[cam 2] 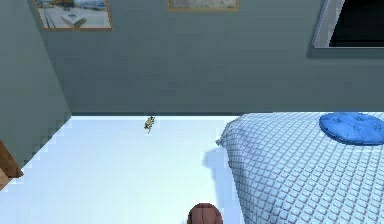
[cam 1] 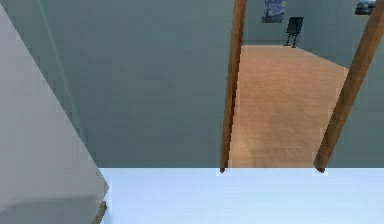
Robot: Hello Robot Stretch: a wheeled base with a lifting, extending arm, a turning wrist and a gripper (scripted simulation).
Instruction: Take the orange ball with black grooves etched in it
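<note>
Step in hand, as I judge it: lining up to reach, grasp not yet begun. Cannot tell the state of the jaws, nor whether they hold anything.

Nearest: a round brownish-orange ball (cam 2: 203, 214) with faint dark lines, cut off by the arm side view's bottom edge. It lies on the pale floor (cam 2: 120, 170), just beside the edge of a quilted blanket (cam 2: 290, 170). Likely the target.

Farther out: a blue round cushion (cam 2: 352, 127) on the blanket. A small dark-and-yellow thing (cam 2: 150, 123) sits on the floor near the far wall, too small to name. Behind is a grey-green wall (cam 2: 200, 70) with a framed picture (cam 2: 72, 14) and a window (cam 2: 355, 22).

In the forward view, a wooden door frame (cam 1: 233, 85) opens on a wood floor (cam 1: 285, 100).

Next move calls for a reach down to floor height, and a gentle one, since the ball may roll on the floor.
</note>
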